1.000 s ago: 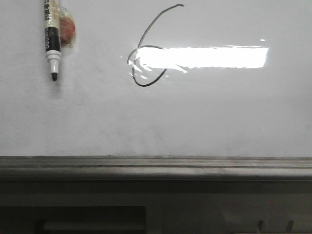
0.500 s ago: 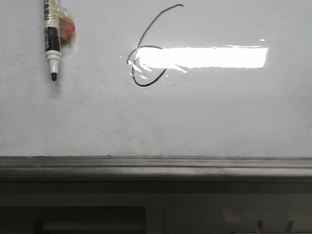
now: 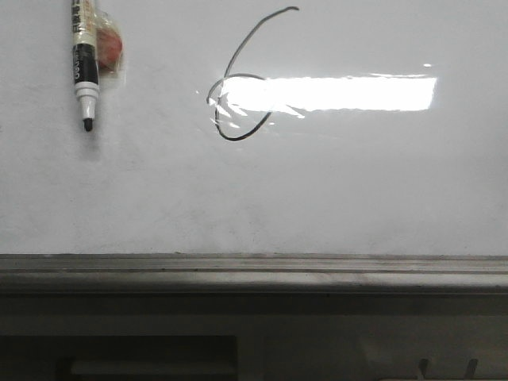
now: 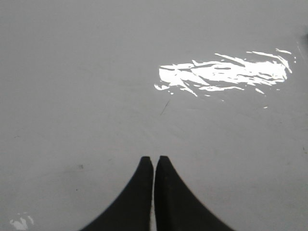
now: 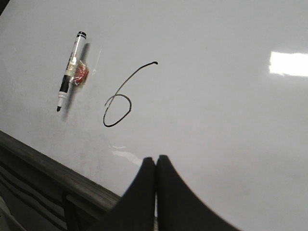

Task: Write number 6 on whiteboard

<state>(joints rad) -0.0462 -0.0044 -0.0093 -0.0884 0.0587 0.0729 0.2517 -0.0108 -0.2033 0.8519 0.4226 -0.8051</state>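
Note:
A thin black number 6 is drawn on the glossy whiteboard, its long upper stroke curving down into a small loop; it also shows in the right wrist view as the number 6 on the whiteboard. A white-and-black marker lies to its left, tip toward the ledge, also seen as the marker. My right gripper is shut and holds nothing, near the board's lower edge, apart from the 6. My left gripper is shut and empty over bare whiteboard.
A grey metal ledge runs along the board's lower edge, seen too as the ledge. A small red lump in clear wrap sits against the marker. A bright light glare crosses the 6's loop.

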